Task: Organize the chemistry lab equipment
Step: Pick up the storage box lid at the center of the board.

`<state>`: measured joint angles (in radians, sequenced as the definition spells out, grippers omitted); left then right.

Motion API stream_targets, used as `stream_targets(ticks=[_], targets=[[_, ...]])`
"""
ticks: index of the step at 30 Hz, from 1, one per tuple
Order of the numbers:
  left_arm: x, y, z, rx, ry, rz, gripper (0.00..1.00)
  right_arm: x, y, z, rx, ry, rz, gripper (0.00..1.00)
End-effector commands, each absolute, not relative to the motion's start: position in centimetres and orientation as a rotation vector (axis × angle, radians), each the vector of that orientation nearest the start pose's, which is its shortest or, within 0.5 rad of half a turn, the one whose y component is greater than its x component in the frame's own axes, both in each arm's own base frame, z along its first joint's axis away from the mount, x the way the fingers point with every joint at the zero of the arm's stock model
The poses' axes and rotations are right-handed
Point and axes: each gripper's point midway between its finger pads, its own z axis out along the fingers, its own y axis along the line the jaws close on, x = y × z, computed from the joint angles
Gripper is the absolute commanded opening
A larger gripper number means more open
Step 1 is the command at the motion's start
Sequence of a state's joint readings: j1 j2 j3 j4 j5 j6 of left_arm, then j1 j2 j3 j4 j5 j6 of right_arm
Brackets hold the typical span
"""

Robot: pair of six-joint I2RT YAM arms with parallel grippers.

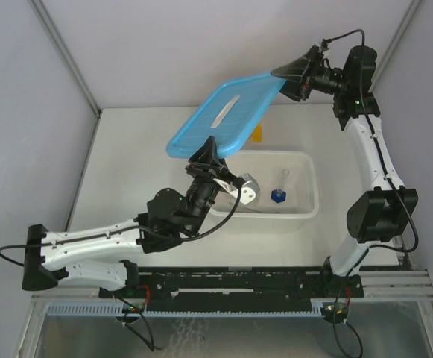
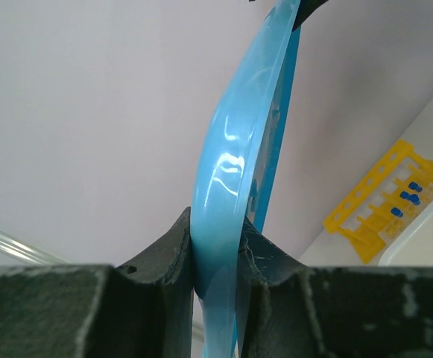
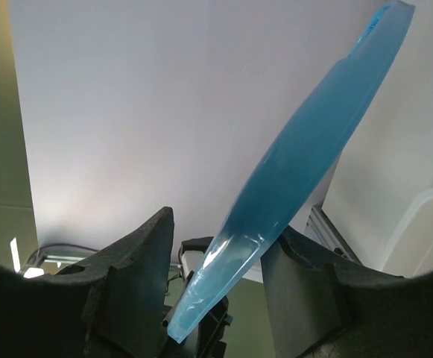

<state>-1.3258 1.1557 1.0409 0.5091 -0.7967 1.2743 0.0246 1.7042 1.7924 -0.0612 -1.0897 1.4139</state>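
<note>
White walls close in a pale worktop [image 1: 127,171] on three sides, seen from the top camera. On it stands a big white tub [image 1: 305,210], and inside the tub is a small clear glass vessel [image 1: 282,179] with a blue piece at its foot. A blue rectangular lid [image 1: 227,115] is held up in the air above the far left part of the tub, tilted. The left end effector [image 1: 209,151] grips the lid at its near edge; the right end effector [image 1: 296,74] has its part-open jaws around its far right corner. A bit of the yellow tube rack [image 1: 256,134] peeks out from under the lid, just behind the tub and well below both end effectors.

From the left wrist camera, the left end effector [image 2: 216,250] is clamped on the lid [image 2: 235,164], whose edge rises straight up between the two dark fingers [image 2: 164,253]. The yellow rack [image 2: 384,205] lies off to the right and farther away, apart from the fingers, with small blue-capped tubes [image 2: 410,195] standing in some of its slots. A strip of the tub's white rim [image 2: 425,239] crosses in front of the rack.

From the right wrist camera, the right end effector [image 3: 220,261] has its jaws a moderate way apart, with the lid's [image 3: 305,164] edge running down between them and lying against the right finger [image 3: 298,261]; the left finger stands clear of it. The tub's rim [image 3: 425,224] shows at lower right
</note>
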Motion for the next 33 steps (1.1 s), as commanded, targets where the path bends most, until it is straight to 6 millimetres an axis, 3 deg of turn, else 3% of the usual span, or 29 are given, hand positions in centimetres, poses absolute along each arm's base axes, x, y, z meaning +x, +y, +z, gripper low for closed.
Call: stream_targets(ticks=[1, 8, 15, 17, 18, 21, 24, 25, 26, 33], targets=[[21.6, -26.6, 46.2, 0.796, 0.906, 0.393, 0.00, 41.7, 17.6, 44.7, 0.252, 1.920, 1.847, 0.48], [20.7, -27.1, 46.2, 0.812, 0.854, 0.373, 0.00, 42.0, 18.2, 43.9, 0.228, 1.937, 1.911, 0.43], [20.6, -27.1, 45.3, 0.827, 0.855, 0.385, 0.00, 41.2, 17.9, 43.3, 0.249, 1.939, 1.920, 0.19], [20.7, -27.1, 44.9, 0.830, 0.861, 0.395, 0.01, 41.0, 17.7, 43.3, 0.253, 1.935, 1.924, 0.05], [20.8, -27.0, 44.7, 0.829, 0.865, 0.398, 0.07, 40.9, 17.5, 43.3, 0.257, 1.930, 1.922, 0.00], [21.1, -26.8, 44.3, 0.819, 0.884, 0.411, 0.32, 40.8, 16.7, 43.7, 0.269, 1.912, 1.911, 0.00], [21.6, -26.4, 43.6, 0.797, 0.921, 0.422, 0.70, 40.9, 15.4, 44.3, 0.285, 1.881, 1.891, 0.00], [21.8, -26.3, 43.4, 0.787, 0.938, 0.423, 0.95, 41.1, 14.8, 44.5, 0.294, 1.870, 1.881, 0.00], [22.0, -26.2, 43.0, 0.778, 0.956, 0.422, 0.99, 41.2, 14.2, 44.7, 0.304, 1.857, 1.871, 0.00], [22.9, -25.7, 41.9, 0.674, 1.111, 0.322, 1.00, 41.8, 10.5, 46.5, 0.338, 1.760, 1.837, 0.00]])
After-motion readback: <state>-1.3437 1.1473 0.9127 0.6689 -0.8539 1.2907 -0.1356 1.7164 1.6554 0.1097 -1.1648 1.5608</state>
